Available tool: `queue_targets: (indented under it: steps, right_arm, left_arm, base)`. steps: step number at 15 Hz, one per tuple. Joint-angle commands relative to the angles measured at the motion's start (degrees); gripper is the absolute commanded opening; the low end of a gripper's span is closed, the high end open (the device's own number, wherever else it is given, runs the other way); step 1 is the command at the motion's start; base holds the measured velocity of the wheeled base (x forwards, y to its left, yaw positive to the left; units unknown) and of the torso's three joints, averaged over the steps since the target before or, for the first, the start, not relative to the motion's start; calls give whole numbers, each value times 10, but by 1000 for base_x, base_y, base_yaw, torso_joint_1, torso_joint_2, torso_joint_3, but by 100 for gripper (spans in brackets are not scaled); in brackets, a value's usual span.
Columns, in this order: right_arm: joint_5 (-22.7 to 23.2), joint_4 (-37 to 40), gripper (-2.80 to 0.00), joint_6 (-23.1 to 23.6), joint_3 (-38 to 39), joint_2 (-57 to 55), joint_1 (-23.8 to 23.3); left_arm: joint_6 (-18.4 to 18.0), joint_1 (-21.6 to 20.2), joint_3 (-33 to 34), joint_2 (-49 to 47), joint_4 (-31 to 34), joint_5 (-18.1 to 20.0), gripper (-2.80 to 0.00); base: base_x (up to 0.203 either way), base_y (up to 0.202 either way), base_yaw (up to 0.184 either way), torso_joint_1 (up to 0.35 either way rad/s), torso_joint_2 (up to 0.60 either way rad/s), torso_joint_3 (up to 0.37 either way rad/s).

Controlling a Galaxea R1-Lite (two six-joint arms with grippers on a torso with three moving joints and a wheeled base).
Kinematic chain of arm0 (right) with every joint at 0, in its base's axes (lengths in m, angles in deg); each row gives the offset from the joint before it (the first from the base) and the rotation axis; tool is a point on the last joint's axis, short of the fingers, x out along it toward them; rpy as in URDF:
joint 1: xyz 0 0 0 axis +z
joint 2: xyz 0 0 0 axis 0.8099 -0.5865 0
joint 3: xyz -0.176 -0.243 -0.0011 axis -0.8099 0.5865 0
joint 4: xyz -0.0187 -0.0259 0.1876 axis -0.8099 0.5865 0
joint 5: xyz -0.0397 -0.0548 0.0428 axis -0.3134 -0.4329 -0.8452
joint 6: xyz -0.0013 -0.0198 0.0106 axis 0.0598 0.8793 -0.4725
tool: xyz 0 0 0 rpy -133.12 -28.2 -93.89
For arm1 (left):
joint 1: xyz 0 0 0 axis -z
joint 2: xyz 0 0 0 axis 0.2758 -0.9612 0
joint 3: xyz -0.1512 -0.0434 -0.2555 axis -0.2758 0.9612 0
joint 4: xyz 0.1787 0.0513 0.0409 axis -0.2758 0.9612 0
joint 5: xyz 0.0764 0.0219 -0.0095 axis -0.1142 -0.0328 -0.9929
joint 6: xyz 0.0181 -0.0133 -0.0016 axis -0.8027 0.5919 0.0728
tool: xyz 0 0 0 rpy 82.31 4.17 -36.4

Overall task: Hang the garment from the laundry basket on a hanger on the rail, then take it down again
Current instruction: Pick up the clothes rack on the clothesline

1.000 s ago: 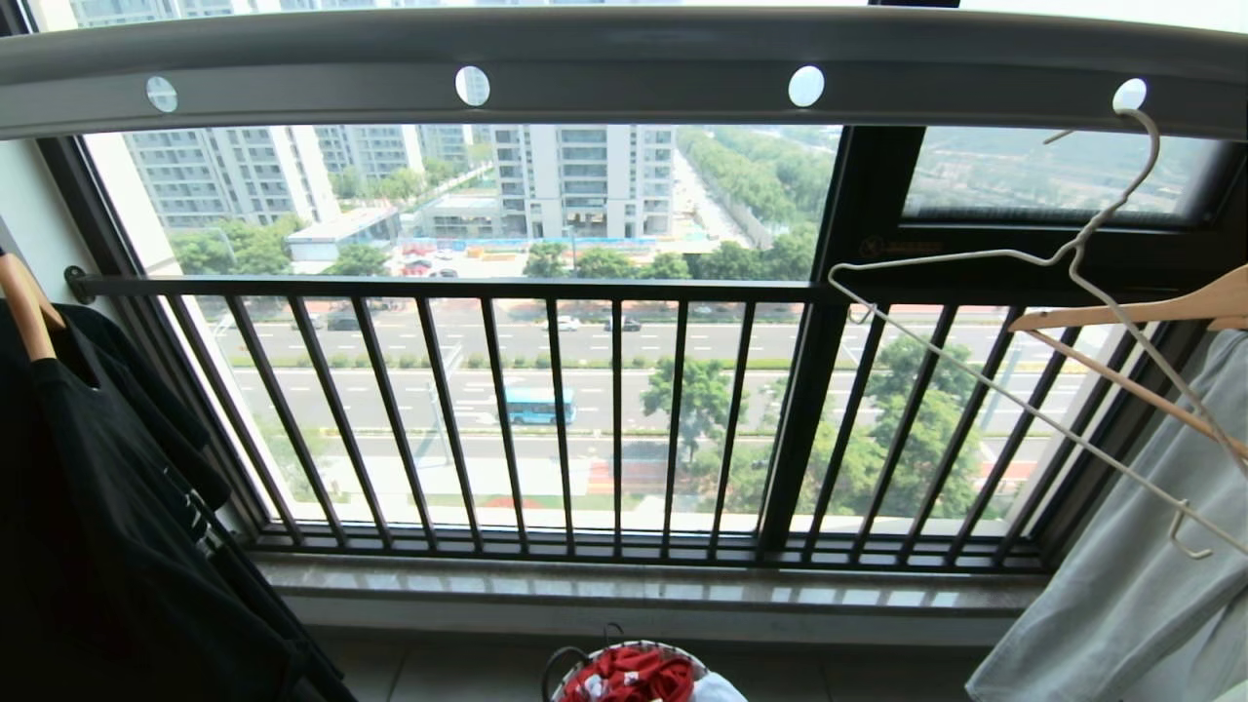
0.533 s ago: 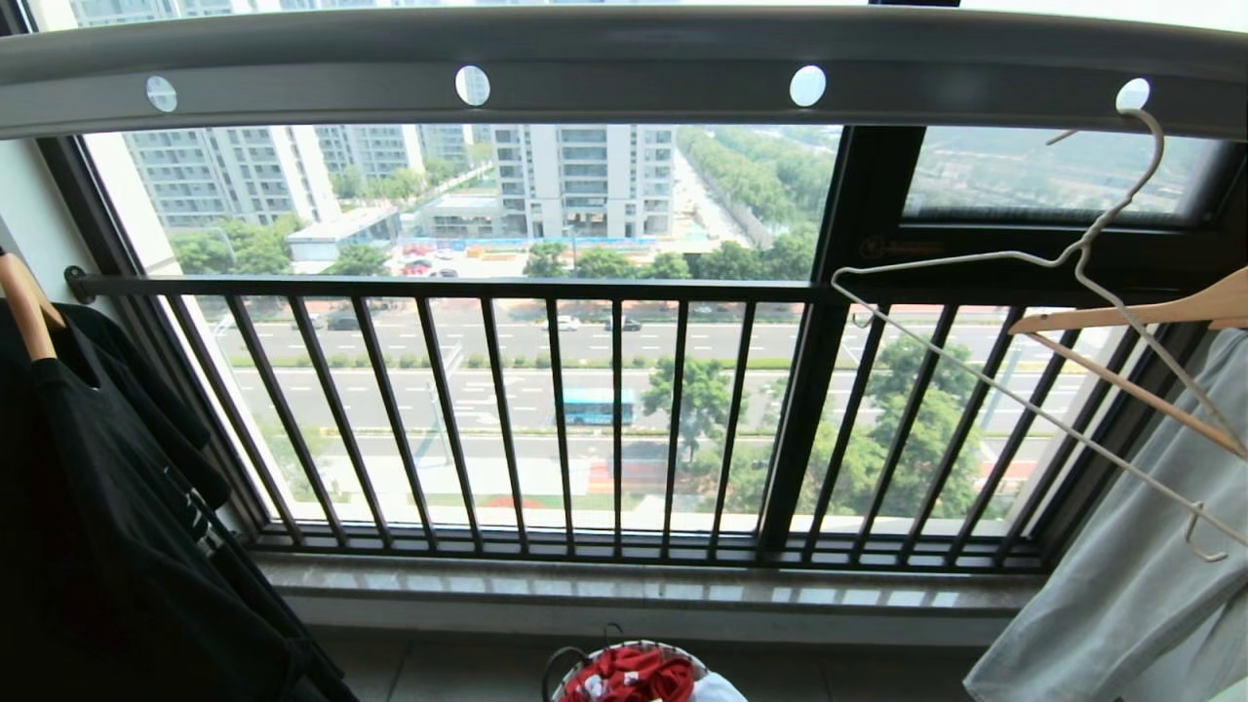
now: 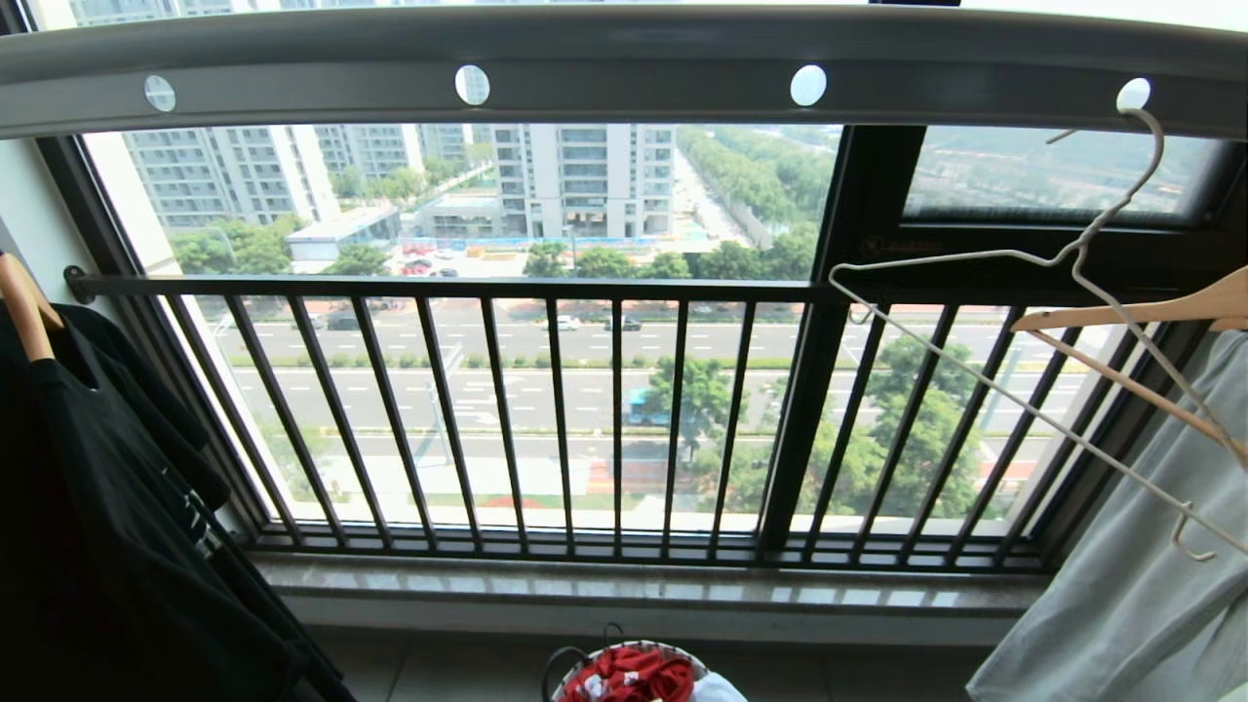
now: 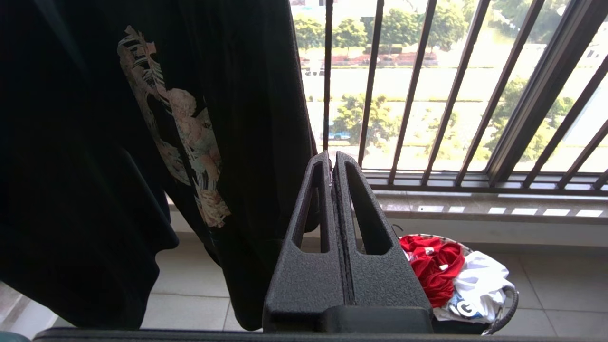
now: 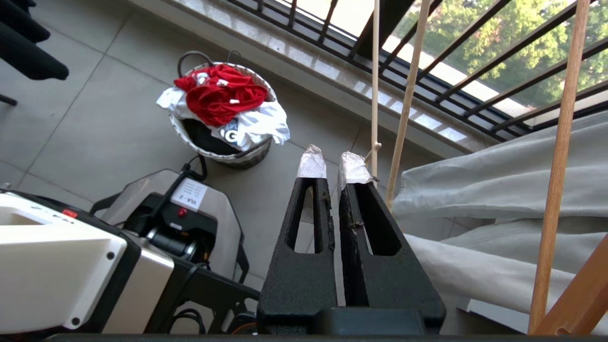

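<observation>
Grey floor tiles run up to a stone sill under a dark barred window railing (image 3: 546, 409), with a city street far below.

On the right gripper (image 5: 332, 164) the taped fingers (image 5: 311, 164) are pressed almost together and hold nothing; they point down toward the floor, just beside the low end of the hanger (image 3: 985, 380), with the pale grey garment (image 5: 498, 185) on its wooden hanger (image 3: 1141, 312) at the right. On the left gripper (image 4: 332, 161) the fingers are fully closed and empty, beside the black printed T-shirt (image 4: 142, 142) at the left.

Farther out, the laundry basket (image 5: 223, 154) stands on the floor near the sill, middle of the scene. The garment (image 5: 218, 95) lies bunched on top of it, red folds heaped over white cloth that spills past the rim. Overhead, the rail (image 3: 624, 58) crosses the window, and the hanger's long hook sits in its rightmost hole.

The garment looks light, limp and not slippery; it will sag and unfold once lifted. A pinch on the topmost red ridge should raise it clear, though the white cloth beneath may cling and come along. The hanger is thin and springy and likely to swing at a touch.
</observation>
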Motion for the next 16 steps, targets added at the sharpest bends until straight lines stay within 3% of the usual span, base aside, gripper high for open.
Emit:
queue_targets:
  steps: [1,16]
  right_arm:
    - [0,-5,0,11,3,-10,-7]
    - [4,-135,0,32,73,-101,-45]
  left_arm:
    - [0,0,0,0,0,0,-280]
    - [0,0,0,0,0,0,-280]
  base:
    - [0,0,0,0,0,0]
    - [0,0,0,0,0,0]
